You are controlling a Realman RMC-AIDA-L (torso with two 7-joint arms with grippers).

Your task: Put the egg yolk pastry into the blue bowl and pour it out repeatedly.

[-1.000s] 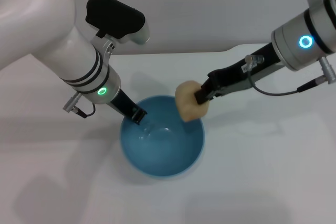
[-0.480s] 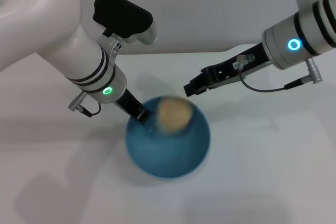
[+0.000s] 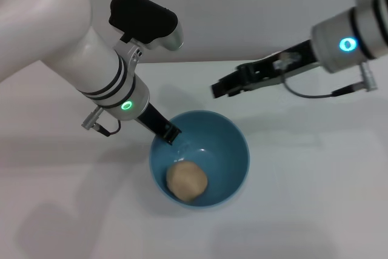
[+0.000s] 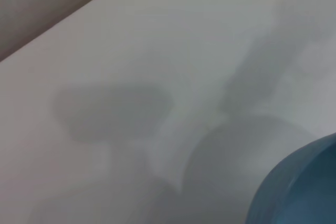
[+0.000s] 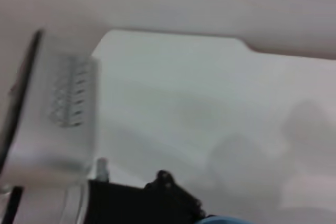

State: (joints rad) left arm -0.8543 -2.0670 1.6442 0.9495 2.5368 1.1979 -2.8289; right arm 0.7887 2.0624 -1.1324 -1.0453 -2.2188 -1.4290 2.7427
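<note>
The blue bowl [image 3: 235, 150] stands on the white table in the head view, and the round tan egg yolk pastry [image 3: 187, 180] lies inside it, low against the near-left wall. My left gripper [image 3: 167, 133] is shut on the bowl's far-left rim. My right gripper [image 3: 217, 89] hangs open and empty above the table, behind the bowl and a little to its right. The left wrist view catches only an edge of the bowl [image 4: 299, 187].
The white table [image 3: 303, 198] spreads around the bowl, with its back edge meeting a grey wall [image 3: 242, 16]. The left arm's white forearm [image 3: 73, 59] reaches down over the table's left part.
The right gripper let go of the pastry, which dropped into the bowl. That gripper then drew back. The bowl and left gripper shifted slightly to the right.
</note>
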